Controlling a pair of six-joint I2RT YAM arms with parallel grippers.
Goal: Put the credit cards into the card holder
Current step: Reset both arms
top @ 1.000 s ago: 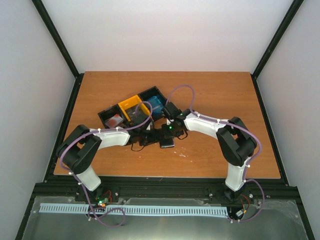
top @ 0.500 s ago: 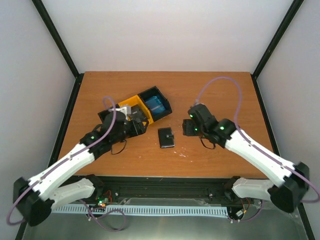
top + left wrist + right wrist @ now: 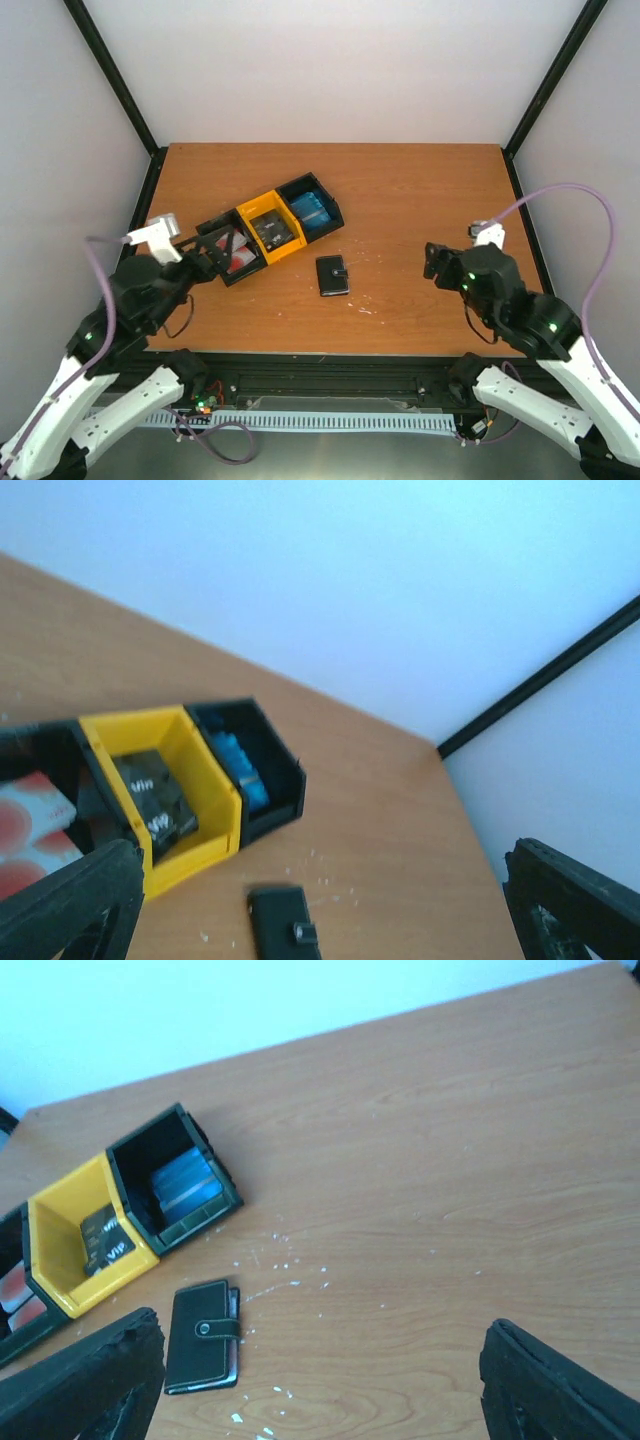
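The card holder [image 3: 332,275] lies closed on the table with its tab snapped, also seen in the left wrist view [image 3: 285,925] and the right wrist view [image 3: 203,1335]. Credit cards sit in the tray: red-and-white ones [image 3: 232,255] in the left black compartment, dark ones [image 3: 268,228] in the yellow one. My left gripper [image 3: 205,262] hangs open near the tray's left end, nothing between its fingers [image 3: 70,905]. At the right side of the table my right gripper [image 3: 437,262] is open and empty, well away from the card holder.
The black-and-yellow tray [image 3: 240,215] lies diagonally at centre left, with blue cards [image 3: 312,207] in its right compartment. Small white specks [image 3: 285,1260] dot the wood near the card holder. Black frame posts stand at the table's corners.
Both arms have pulled back from the card holder, the left one to the near left, the right one to the near right. Both grippers have opened. The card holder stays closed on the table.
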